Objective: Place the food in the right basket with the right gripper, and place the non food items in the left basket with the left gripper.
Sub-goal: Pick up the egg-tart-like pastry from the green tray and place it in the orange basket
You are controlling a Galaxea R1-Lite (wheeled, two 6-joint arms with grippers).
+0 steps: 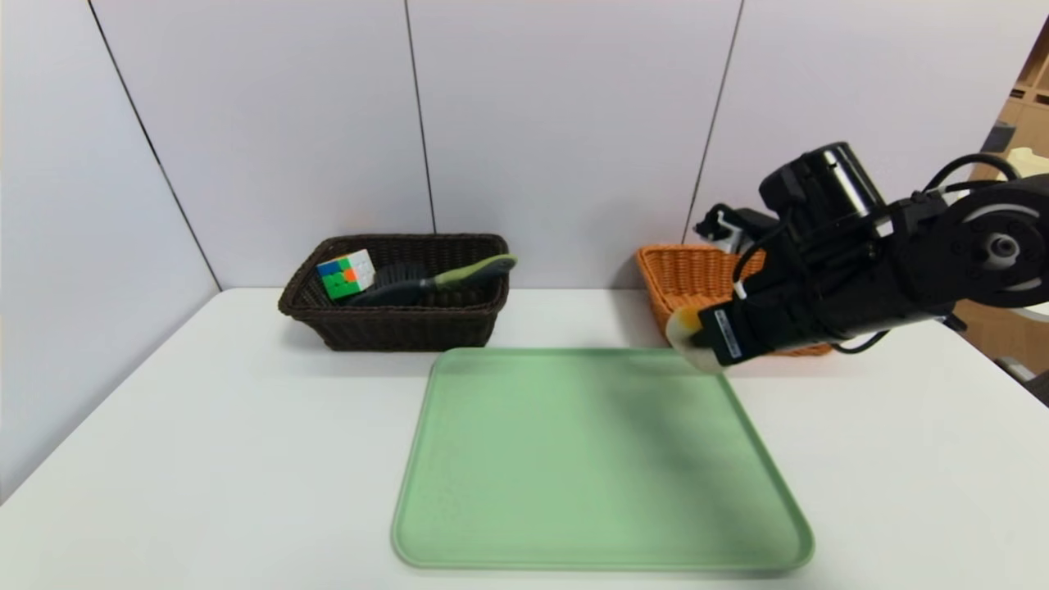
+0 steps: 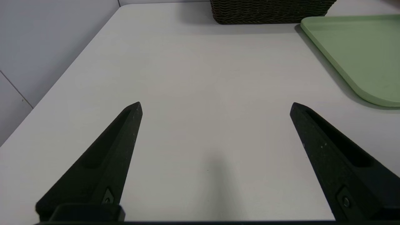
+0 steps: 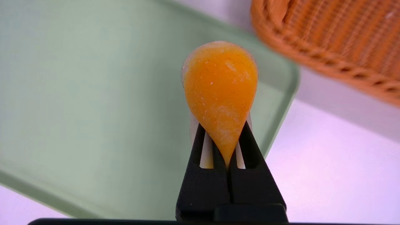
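My right gripper point(image 1: 706, 340) is shut on the food, a bun point(image 1: 687, 334) squeezed to a teardrop with its orange-yellow top point(image 3: 220, 84) showing. It hangs over the tray's far right corner, just in front of the orange-tan right basket point(image 1: 680, 279). In the right wrist view, the basket's rim point(image 3: 328, 47) lies just beyond the bun. The dark brown left basket point(image 1: 393, 324) holds the multicoloured cube point(image 1: 346, 274) and the green-handled brush point(image 1: 434, 281). My left gripper point(image 2: 216, 105) is open over bare table, out of the head view, with the left basket point(image 2: 268, 12) far ahead of it.
A pale green tray point(image 1: 598, 459) lies in the middle of the white table point(image 1: 205, 426) with nothing on it. Grey wall panels stand close behind both baskets. In the left wrist view, the tray's corner point(image 2: 359, 47) lies off to one side.
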